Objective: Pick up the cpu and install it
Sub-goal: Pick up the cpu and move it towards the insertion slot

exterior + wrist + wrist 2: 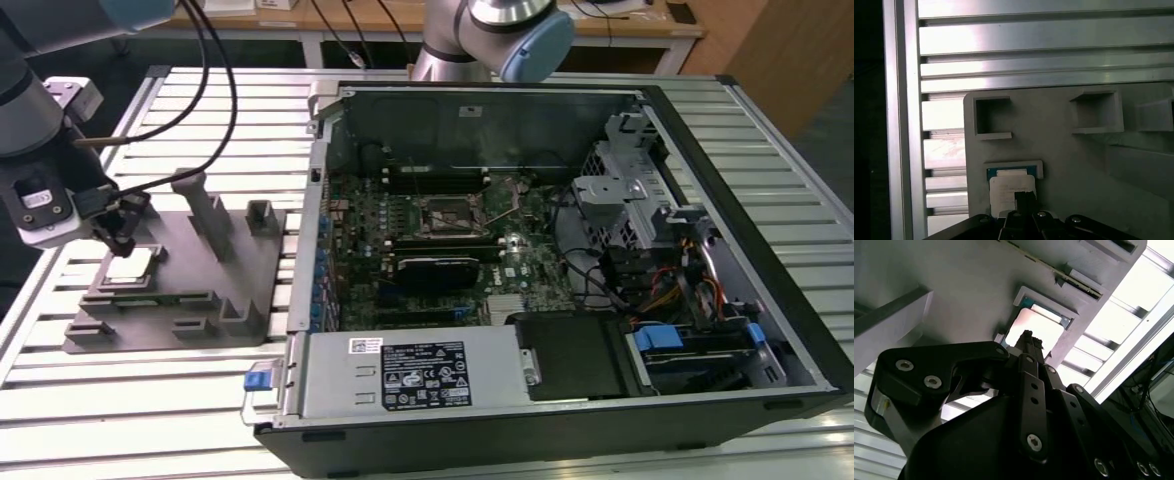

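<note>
The cpu (131, 266) lies flat in a shallow square recess of the grey fixture block (174, 300), at the exterior view's left a little below the middle, well apart from the open computer case (534, 430) and the bare socket (447, 213) on its board. In both wrist views its pale metal top (1046, 327) (1004, 187) shows just beyond the gripper (119, 244) (1027, 335) (1025, 196), which hangs directly over it. The fingers (1030, 390) look pressed together into one narrow tip, grasping nothing.

The chip is likely light, thin and rigid, with a smooth lid that gives little friction and a delicate underside. The sound hold would be on two opposite edges, squarely, kept level. The recess walls leave little room. The block rests on the slatted metal surface (134, 400).
</note>
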You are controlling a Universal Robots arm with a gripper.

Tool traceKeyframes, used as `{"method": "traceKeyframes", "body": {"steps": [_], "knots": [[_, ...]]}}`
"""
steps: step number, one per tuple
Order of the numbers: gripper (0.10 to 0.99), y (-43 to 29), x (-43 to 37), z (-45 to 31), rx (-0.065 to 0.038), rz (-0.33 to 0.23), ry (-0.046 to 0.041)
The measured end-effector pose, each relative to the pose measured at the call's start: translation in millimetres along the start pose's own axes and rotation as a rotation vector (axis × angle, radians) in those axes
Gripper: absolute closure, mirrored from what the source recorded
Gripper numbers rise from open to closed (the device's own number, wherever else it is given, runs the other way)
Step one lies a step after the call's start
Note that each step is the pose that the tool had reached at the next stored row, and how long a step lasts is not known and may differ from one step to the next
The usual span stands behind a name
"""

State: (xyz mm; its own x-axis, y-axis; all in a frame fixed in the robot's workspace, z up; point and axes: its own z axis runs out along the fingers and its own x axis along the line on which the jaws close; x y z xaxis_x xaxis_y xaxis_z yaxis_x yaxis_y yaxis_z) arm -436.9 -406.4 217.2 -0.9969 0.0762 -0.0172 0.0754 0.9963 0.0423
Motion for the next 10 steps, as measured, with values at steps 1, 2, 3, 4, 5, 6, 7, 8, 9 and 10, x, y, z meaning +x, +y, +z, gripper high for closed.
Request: {"method": "traceKeyframes", "body": {"steps": [1, 2, 3, 4, 5, 6, 7, 8, 9, 10], "knots": [[0.98, -0.6, 0.0, 0.7, 0.0, 0.0, -0.0001], [0.98, -1.2, 0.0, 1.3, 0.0, 0.0, 0.0], [0.98, -1.9, 0.0, 2.0, 0.0, 0.0, 0.0], [0.98, -2.6, 0.0, 2.6, 0.0, 0.0, 0.0001], [0.98, -3.2, 0.0, 3.2, 0.0, 0.0, 0.0001], [0.98, -3.8, 0.0, 3.8, 0.0, 0.0, 0.0001], [0.98, -4.4, 0.0, 4.6, 0.0, 0.0, 0.0001], [0.98, -5.0, 0.1, 5.3, 0.001, 0.0, 0.0001], [0.98, -5.5, 0.2, 5.9, 0.001, 0.0, 0.0002], [0.98, -6.1, 0.3, 6.5, 0.001, 0.0, 0.0001]]}}
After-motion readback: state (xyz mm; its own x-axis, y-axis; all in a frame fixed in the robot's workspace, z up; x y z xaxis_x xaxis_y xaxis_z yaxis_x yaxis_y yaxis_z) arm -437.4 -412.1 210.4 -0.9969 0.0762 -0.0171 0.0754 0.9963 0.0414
